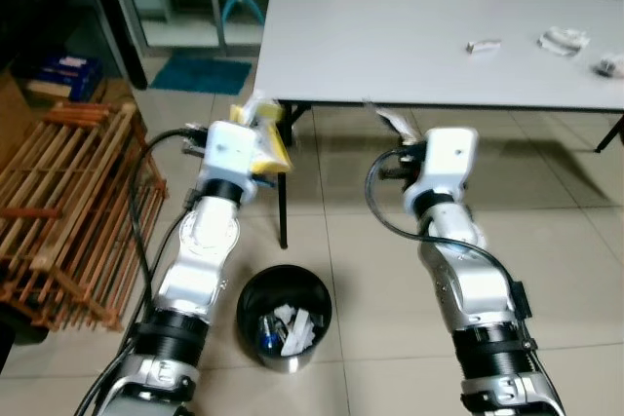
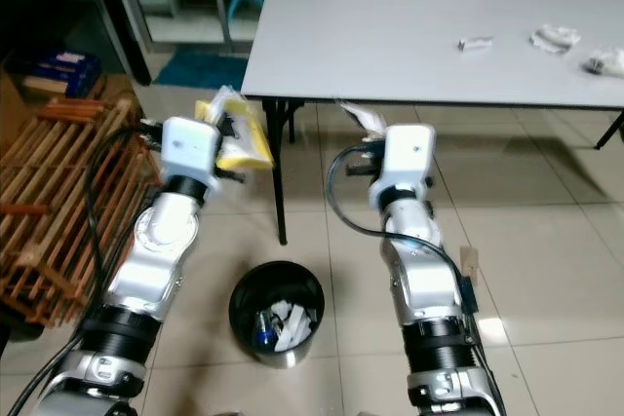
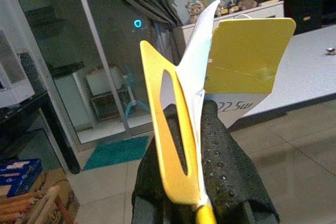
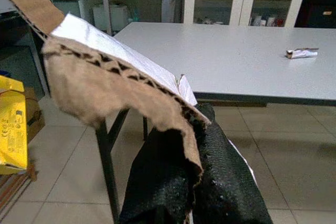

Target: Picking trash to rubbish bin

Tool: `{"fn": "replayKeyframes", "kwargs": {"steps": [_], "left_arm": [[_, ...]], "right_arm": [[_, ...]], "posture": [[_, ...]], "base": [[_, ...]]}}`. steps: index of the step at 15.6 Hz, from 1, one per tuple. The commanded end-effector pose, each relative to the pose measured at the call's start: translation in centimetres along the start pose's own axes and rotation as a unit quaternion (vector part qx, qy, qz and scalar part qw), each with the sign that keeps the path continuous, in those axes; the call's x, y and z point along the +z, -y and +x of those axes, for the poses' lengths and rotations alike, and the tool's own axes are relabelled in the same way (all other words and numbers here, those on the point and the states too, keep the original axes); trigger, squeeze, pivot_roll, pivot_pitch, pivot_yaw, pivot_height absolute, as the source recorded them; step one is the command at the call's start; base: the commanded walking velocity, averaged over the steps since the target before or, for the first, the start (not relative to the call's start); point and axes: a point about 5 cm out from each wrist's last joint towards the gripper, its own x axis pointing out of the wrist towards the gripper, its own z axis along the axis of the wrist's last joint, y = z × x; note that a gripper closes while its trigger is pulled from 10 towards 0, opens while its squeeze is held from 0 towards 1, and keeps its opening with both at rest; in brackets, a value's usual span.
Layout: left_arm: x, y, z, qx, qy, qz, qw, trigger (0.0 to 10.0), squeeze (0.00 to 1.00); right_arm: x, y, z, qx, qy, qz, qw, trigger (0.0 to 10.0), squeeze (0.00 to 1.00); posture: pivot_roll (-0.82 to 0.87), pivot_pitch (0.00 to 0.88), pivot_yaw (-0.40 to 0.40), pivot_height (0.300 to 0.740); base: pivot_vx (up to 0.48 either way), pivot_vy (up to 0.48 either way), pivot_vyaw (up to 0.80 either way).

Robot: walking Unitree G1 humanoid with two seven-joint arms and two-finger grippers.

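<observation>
Left gripper (image 1: pixel 265 133) holds yellow packaging (image 1: pixel 270 146) above black bin (image 1: pixel 284 316).

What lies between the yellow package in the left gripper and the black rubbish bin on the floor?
In the left eye view, only the robot's silver left forearm, a black table leg and bare floor tiles lie between the yellow package and the rubbish bin.

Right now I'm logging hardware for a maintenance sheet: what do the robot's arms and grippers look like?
Both arms are silver segments with black ribbed joint rings and white box-shaped wrist housings. A black cable loops beside each forearm. The left gripper and right gripper have black, textured fingers.
</observation>
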Motion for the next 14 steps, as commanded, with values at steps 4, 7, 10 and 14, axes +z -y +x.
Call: {"fn": "replayKeyframes", "kwargs": {"steps": [4, 7, 10, 14], "left_arm": [[0.6, 1.0, 0.2, -0.015, 0.01, -0.005, 1.0, 10.0, 0.0], [0.6, 1.0, 0.2, -0.016, 0.01, -0.006, 1.0, 10.0, 0.0], [0.6, 1.1, 0.2, -0.017, 0.01, -0.006, 1.0, 10.0, 0.0], [-0.5, 2.4, -0.3, -0.058, -0.013, -0.025, 0.998, 10.0, 0.0]], "right_arm": [[0.3, 1.2, -0.1, -0.021, 0.003, -0.002, 1.0, 10.0, 0.0], [0.2, 1.1, -0.1, -0.02, 0.003, -0.001, 1.0, 10.0, 0.0], [0.2, 1.2, -0.1, -0.02, 0.003, -0.001, 1.0, 10.0, 0.0], [0.2, 1.1, -0.1, -0.021, 0.002, 0.0, 1.0, 10.0, 0.0]], "posture": [[-0.02, 0.042, -0.003, 0.74], [-0.02, 0.042, -0.003, 0.74], [-0.02, 0.042, -0.004, 0.74], [-0.02, 0.043, -0.005, 0.74]], "base": [[0.391, 0.0, 0.0], [0.389, 0.0, 0.0], [0.391, 0.0, 0.0], [0.088, 0.0, 0.0]]}}
